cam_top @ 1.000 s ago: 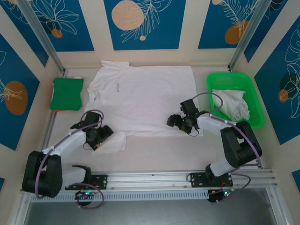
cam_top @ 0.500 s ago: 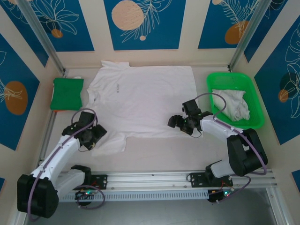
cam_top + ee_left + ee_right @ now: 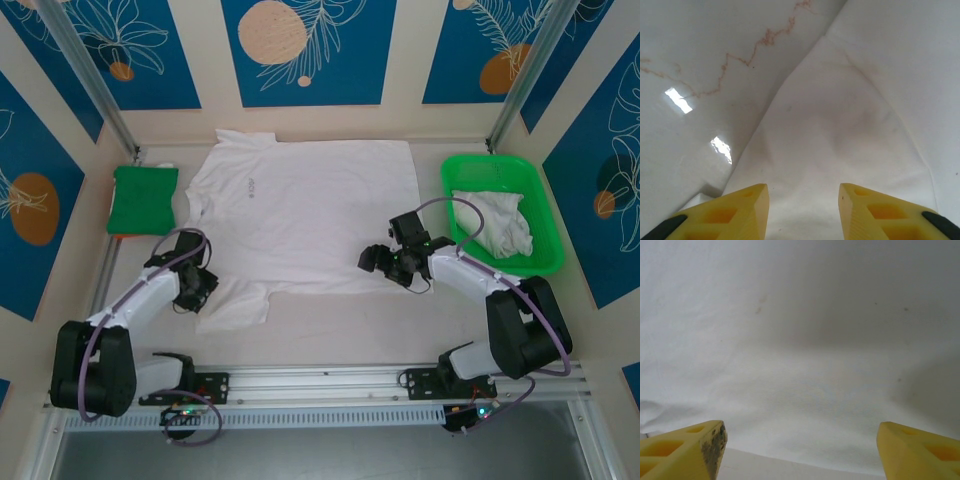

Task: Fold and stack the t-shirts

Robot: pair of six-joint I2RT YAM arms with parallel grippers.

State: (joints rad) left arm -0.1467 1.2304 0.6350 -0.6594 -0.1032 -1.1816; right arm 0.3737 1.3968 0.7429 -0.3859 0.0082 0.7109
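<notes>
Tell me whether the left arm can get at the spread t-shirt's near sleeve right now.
Probably yes: the left gripper is open right above the sleeve, with nothing lying between them.

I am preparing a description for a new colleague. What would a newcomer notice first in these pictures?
A white t-shirt lies spread flat in the middle of the table, the left hand open at its near sleeve, the right hand open over its near right edge. At the right, a bright green tray holds a crumpled white t-shirt.
</notes>
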